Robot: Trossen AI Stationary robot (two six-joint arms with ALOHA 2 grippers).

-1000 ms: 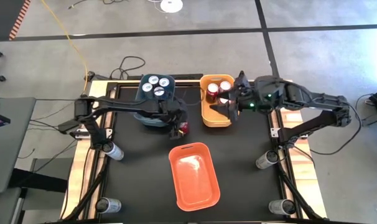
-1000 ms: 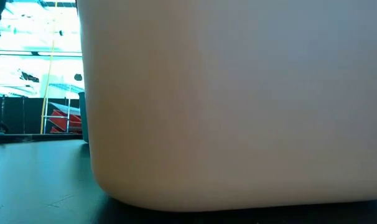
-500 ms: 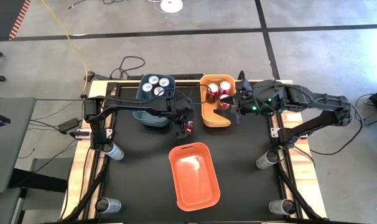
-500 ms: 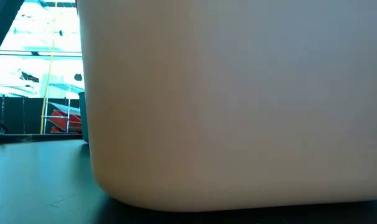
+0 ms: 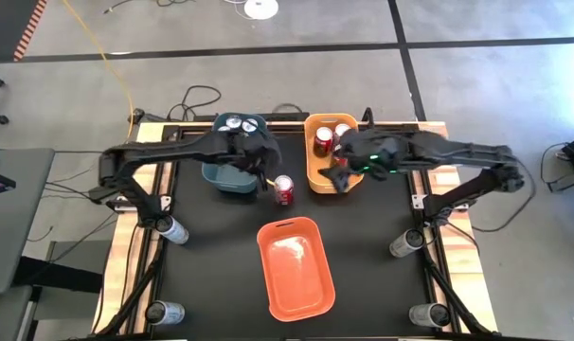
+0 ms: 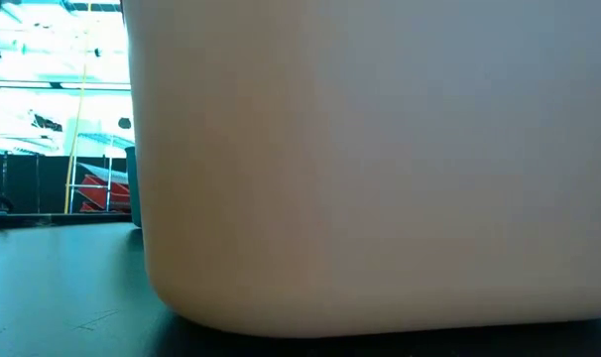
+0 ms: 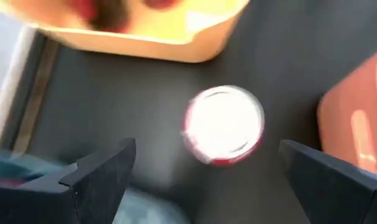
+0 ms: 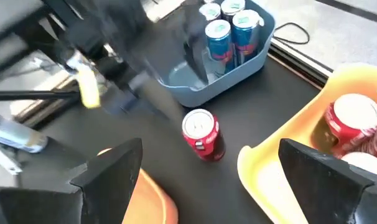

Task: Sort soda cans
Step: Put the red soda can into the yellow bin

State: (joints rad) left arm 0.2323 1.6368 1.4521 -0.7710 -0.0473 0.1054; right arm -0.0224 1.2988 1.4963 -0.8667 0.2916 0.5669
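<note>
A red soda can [image 5: 284, 189] stands upright on the black table between the blue bin [image 5: 221, 175] and the yellow bin [image 5: 315, 175]; no gripper touches it. My left gripper [image 5: 265, 173] hovers open above and just left of it, and in the left wrist view the can's silver top [image 7: 224, 124] lies below the spread fingers [image 7: 207, 148]. My right gripper [image 5: 336, 178] is open over the yellow bin's near edge, tipped toward the can [image 8: 201, 134]. Blue cans [image 8: 229, 31] stand in the blue bin, red cans [image 8: 350, 121] in the yellow bin.
An orange bin [image 5: 295, 267] lies near the table's middle front, and its wall [image 6: 380, 159] fills the low view. Silver cylinders lie at the table's left edge [image 5: 173, 229] and right edge [image 5: 405, 243]. Black table surface shows around the red can.
My left gripper has let go of the red can and risen, drawing back a little toward the blue bin; the can stays upright on the table. My right gripper has stayed over the yellow bin, but is lower and has turned a little.
</note>
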